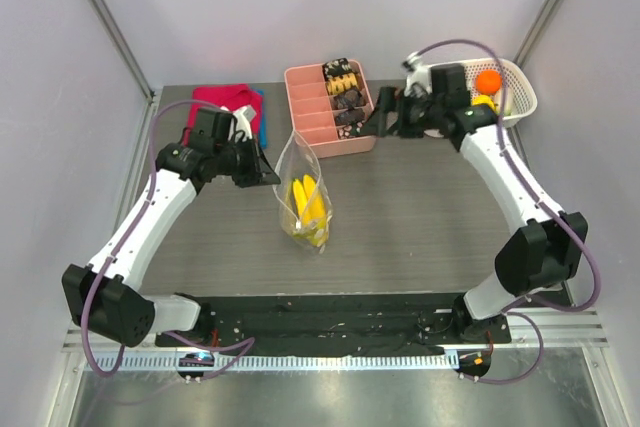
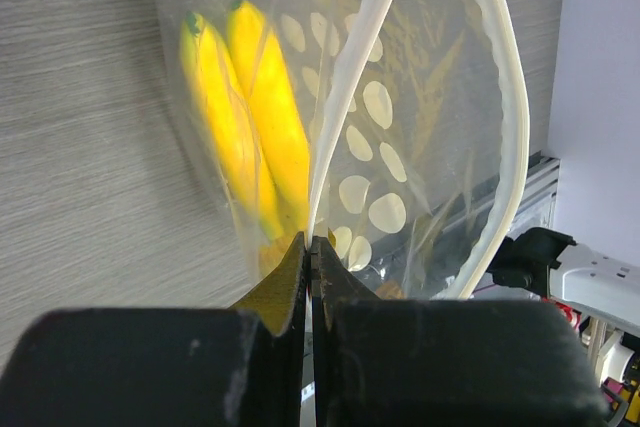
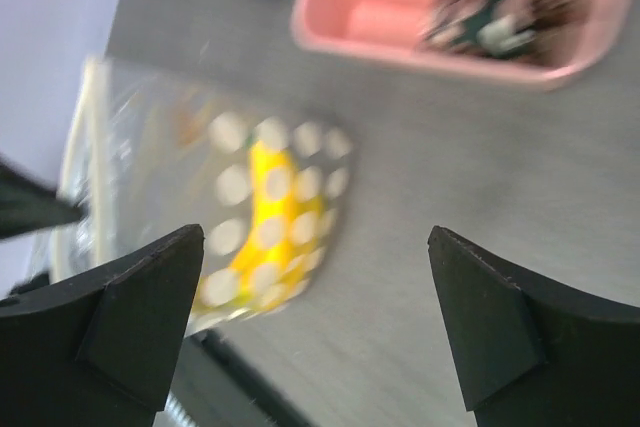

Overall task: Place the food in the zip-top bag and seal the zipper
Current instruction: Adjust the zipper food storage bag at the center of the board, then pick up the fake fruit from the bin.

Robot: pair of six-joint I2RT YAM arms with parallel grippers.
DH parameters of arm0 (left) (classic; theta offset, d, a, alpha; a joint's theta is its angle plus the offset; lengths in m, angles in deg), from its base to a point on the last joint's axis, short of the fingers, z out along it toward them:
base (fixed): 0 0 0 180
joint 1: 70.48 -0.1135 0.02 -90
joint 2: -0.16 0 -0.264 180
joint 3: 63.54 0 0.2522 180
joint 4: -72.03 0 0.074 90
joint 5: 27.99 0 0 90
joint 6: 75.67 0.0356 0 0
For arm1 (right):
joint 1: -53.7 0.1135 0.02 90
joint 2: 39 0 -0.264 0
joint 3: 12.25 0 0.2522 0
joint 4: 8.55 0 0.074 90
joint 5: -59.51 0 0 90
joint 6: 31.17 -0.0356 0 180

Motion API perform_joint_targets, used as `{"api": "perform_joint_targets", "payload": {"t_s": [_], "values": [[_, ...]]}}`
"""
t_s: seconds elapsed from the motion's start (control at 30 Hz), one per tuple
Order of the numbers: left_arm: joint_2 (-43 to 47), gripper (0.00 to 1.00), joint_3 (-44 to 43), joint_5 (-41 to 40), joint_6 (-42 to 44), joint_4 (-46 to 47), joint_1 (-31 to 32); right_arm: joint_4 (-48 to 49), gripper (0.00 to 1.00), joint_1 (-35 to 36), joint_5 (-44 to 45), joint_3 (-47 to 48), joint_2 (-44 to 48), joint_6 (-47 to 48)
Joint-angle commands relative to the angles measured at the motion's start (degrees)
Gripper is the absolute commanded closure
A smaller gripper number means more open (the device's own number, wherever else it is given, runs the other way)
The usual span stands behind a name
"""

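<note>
The clear zip-top bag [image 1: 298, 175] with white oval dots stands open at the table's middle, with yellow bananas [image 1: 308, 209] inside. My left gripper [image 1: 268, 173] is shut on the bag's mouth edge. In the left wrist view its jaws [image 2: 311, 243] pinch the pale zipper strip [image 2: 345, 97]; the other lip [image 2: 512, 137] bows away, and the bananas [image 2: 250, 137] lie behind the plastic. My right gripper [image 1: 375, 123] is open and empty, beside the pink tray. Its wrist view [image 3: 315, 237] looks toward the bag [image 3: 150, 177] and bananas [image 3: 262, 222]. An orange [image 1: 488, 81] and a yellow piece [image 1: 484, 102] sit in the white mesh basket [image 1: 522, 97].
A pink divided tray [image 1: 312, 107] with dark snacks stands at the back centre, also in the right wrist view [image 3: 400, 32]. A red and blue cloth [image 1: 228, 99] lies at the back left. Grey walls close in both sides.
</note>
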Motion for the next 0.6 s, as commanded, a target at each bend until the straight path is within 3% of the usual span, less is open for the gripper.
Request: {"api": "perform_joint_targets", "payload": {"t_s": [0.0, 0.1, 0.27, 0.43, 0.57], "values": [[-0.01, 1.00, -2.75, 1.96, -0.41, 1.44, -0.52, -1.07, 0.00, -12.56, 0.49, 10.20, -3.85, 8.39], [-0.10, 1.00, -3.10, 2.14, -0.58, 1.27, -0.52, -2.47, 0.01, -19.69, 6.10, 19.09, -11.66, 13.14], [-0.27, 1.00, -2.75, 2.31, -0.93, 1.62, -0.52, -7.92, 0.00, -25.58, 3.05, 36.30, -25.55, 17.81], [-0.45, 1.00, -2.83, 1.96, -1.11, 1.62, -0.52, -6.87, 0.00, -26.82, 10.32, 45.21, -37.34, 15.08], [-0.19, 1.00, -2.66, 1.70, -0.58, 1.53, -0.61, -5.56, 0.01, -26.99, 10.52, 48.47, -42.70, 15.35]]}}
